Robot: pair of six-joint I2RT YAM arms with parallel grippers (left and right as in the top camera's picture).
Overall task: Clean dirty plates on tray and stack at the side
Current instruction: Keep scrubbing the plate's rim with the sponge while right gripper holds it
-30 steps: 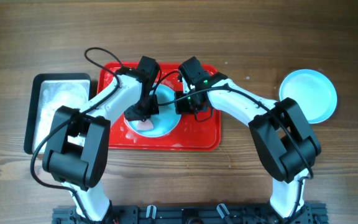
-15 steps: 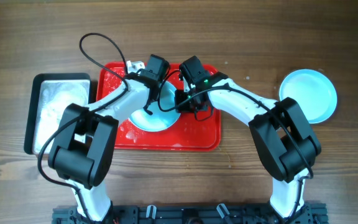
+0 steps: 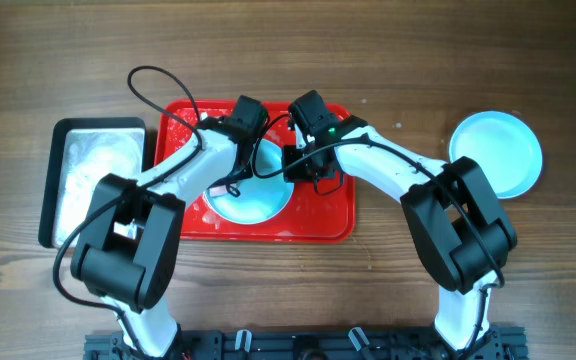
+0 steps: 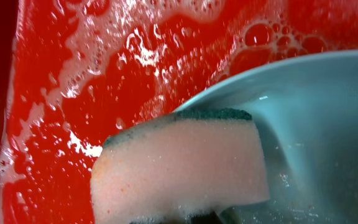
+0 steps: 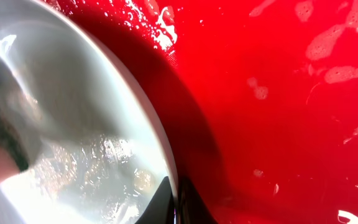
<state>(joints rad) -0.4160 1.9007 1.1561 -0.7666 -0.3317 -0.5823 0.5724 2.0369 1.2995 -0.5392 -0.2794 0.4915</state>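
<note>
We are mid-scrub on the plate (image 3: 253, 200), which sits on the red tray (image 3: 318, 218) and appears tipped up at its right edge. To do this well, we want the left fingers (image 3: 236, 178), clamped shut on the pink sponge (image 4: 179, 165) with its green scouring face, to press the sponge flat and sweep it across the whole centre and out to the rim. The right fingers (image 5: 190, 205), closed on the plate's edge, should give a firm hold so the wet plate cannot slip or spin. The tray is slick with foam, so light, even pressure seems wise. The plate looks pale turquoise, glossy and wet, with suds inside; we cannot make out any smear. Another plate (image 3: 496, 152) lies on the counter (image 3: 388, 290) well to the right, and a grey pan (image 3: 93, 180) stands just left of the tray
</note>
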